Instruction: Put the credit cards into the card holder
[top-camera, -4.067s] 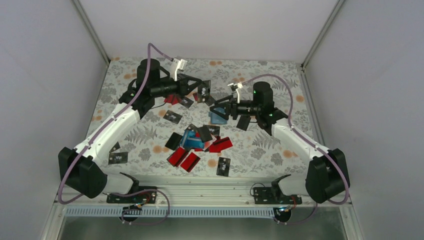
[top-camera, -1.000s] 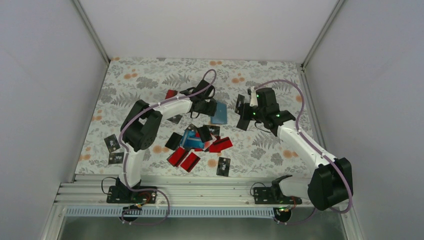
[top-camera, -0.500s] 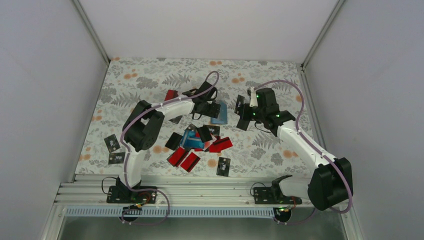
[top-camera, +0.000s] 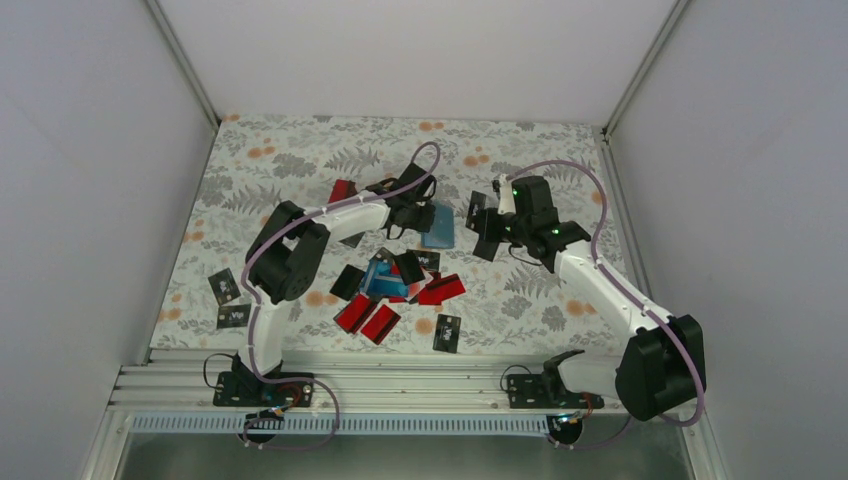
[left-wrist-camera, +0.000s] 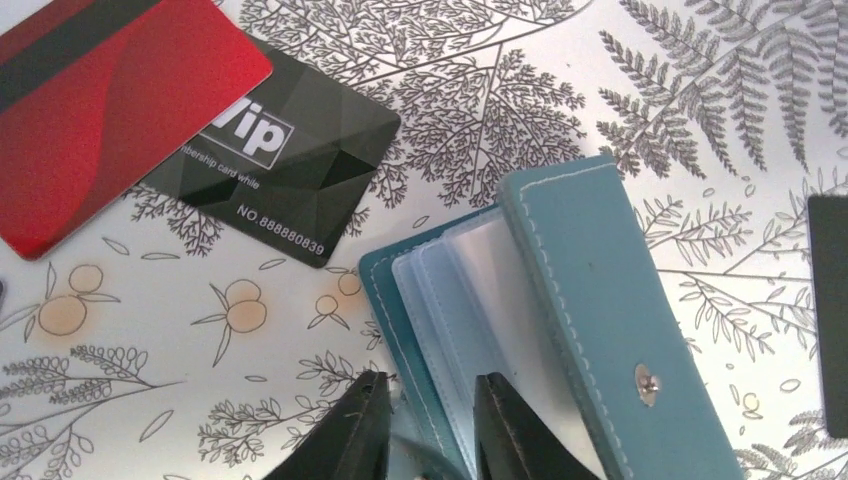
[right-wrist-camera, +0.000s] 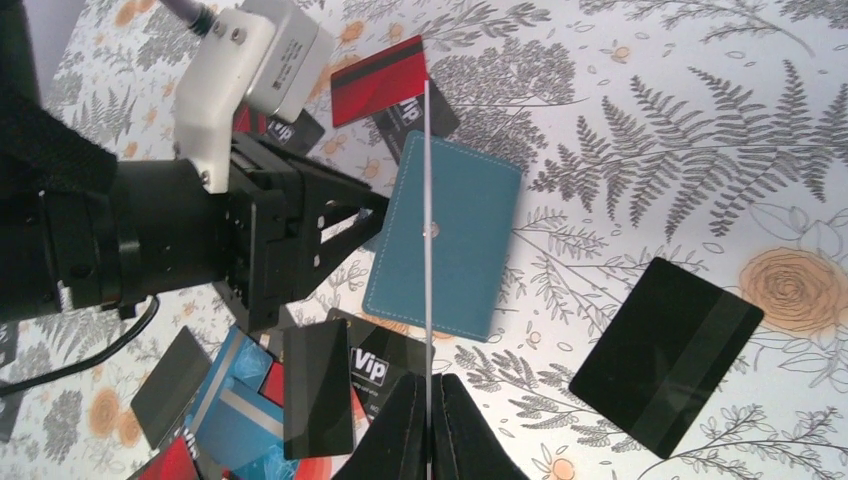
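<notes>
- Holder (top-camera: 439, 228) lies flat on the table (top-camera: 290, 165), toward the far middle, between the two arms.
- Its top cover (left-wrist-camera: 600, 340) is tipped up a little, and clear sleeves (left-wrist-camera: 465, 290) show under it.
- Left gripper (left-wrist-camera: 428, 410) is low at the holder's left edge. Its jaws are narrowed to a slim gap and pinch the lower cover and sleeves, as far as the wrist view shows.
- Likely reason: it pins the soft case and parts the layers so a slot gapes for loading.
- Right gripper (right-wrist-camera: 428, 392) is clamped tight on one card (right-wrist-camera: 427, 180), up off the table, just beside the holder but apart from it.
- That card shows edge-on from its own wrist camera, with its long edge aimed at the holder. Probably it is lined up to slide straight into a sleeve. Its colour can't be told from the edge.
- The other cards (top-camera: 395, 285) sit in a loose heap of red, black and blue nearer the bases, with strays round about.
- A red card (left-wrist-camera: 90, 110) and a black Vip card (left-wrist-camera: 285, 160) lie near the holder, not touching it.
- The sleeves look empty, so I'd judge the task is early on.
- Next, the slot needs to open wider and the card needs tilting to match it.
- Risk: the holder slides, a sleeve buckles, or the card skids over the cover.
</notes>
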